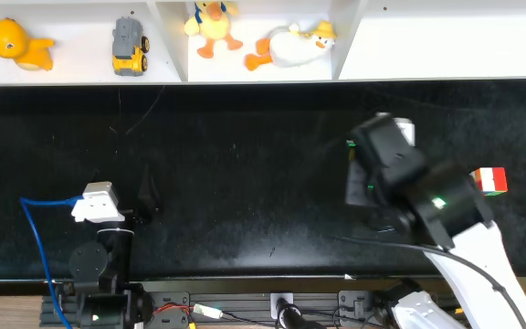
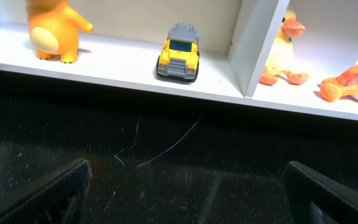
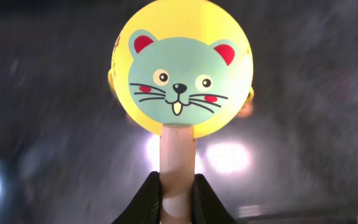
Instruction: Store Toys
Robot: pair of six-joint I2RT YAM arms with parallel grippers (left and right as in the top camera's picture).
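Observation:
My right gripper (image 3: 178, 198) is shut on the wooden handle of a round yellow rattle (image 3: 181, 68) with a teal cat face, held above the black table. In the top view the right arm (image 1: 400, 178) hangs over the table's right half. My left gripper (image 2: 185, 193) stands open and empty low over the table's left side (image 1: 144, 203), facing the shelf. On the white shelf (image 1: 263, 75) sit an orange dinosaur (image 1: 18, 44), a yellow truck (image 1: 129, 47), a yellow duckling plush (image 1: 212, 26) and a white duck plush (image 1: 292, 46) lying on its side.
A red, white and green cube (image 1: 489, 180) lies on the table beside the right arm. The shelf's rightmost compartment (image 1: 446, 41) holds nothing. A blue cable (image 1: 44, 219) loops by the left arm's base. White dividers (image 2: 260, 43) split the shelf.

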